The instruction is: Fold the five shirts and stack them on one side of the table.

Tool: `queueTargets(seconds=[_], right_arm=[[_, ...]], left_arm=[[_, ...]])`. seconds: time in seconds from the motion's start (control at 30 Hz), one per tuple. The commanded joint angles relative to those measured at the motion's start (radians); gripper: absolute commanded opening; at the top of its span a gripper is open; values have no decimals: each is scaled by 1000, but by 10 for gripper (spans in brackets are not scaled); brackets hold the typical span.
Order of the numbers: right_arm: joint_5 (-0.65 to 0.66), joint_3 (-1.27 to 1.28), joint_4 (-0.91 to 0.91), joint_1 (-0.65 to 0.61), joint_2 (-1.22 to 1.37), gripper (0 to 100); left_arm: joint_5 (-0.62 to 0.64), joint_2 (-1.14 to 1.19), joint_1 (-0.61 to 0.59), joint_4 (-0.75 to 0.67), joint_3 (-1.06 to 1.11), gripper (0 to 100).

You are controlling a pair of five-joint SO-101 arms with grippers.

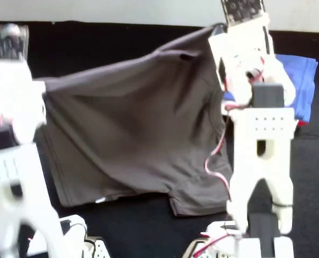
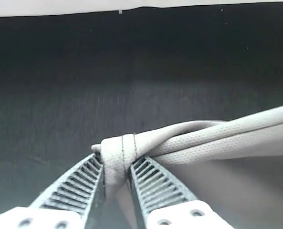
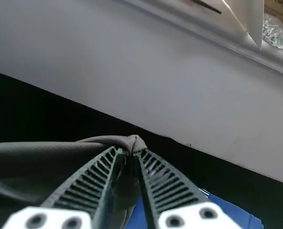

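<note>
From above, the grey shirt [image 1: 132,123] hangs spread between the two arms. Its upper edge is drawn out in a line from the left arm [image 1: 14,113] to the right arm [image 1: 256,134], while its lower hem trails on the black desk [image 1: 137,231]. Holding it by two far-apart points lets the cloth drape open and flat, probably to prepare it for laying out and folding. A blue shirt [image 1: 302,80] lies already folded at the far right of the desk, partly hidden behind the right arm, and looks like the start of the stack. The left wrist view shows the left fingers [image 2: 81,186] clenched on a bunched, stitched edge of the grey shirt, and the fabric runs off taut to one side above the dark desk. That tension suggests the far end is pulling against this grip. In the right wrist view, the right fingers [image 3: 91,183] are likewise clamped on a pinch of the dark cloth, lifted before a pale wall [image 3: 131,62], with the blue shirt below them.
</note>
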Motion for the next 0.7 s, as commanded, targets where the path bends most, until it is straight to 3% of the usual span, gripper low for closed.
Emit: queueTargets(seconds=[0.0,0.17,0.3,0.47,0.67], right_arm=[[-9,-223,8,-7,101,5],[-9,-424,79,-7,277,5],[-11,-495,136,-8,406,5],[-166,-496,174,-8,526,5],[-201,-496,366,-8,618,5]], left_arm=[[6,278,13,77,-389,8],[5,602,13,262,-825,8],[3,837,13,367,-1050,8],[3,1081,25,462,-1210,8],[3,1267,53,585,-1322,8]])
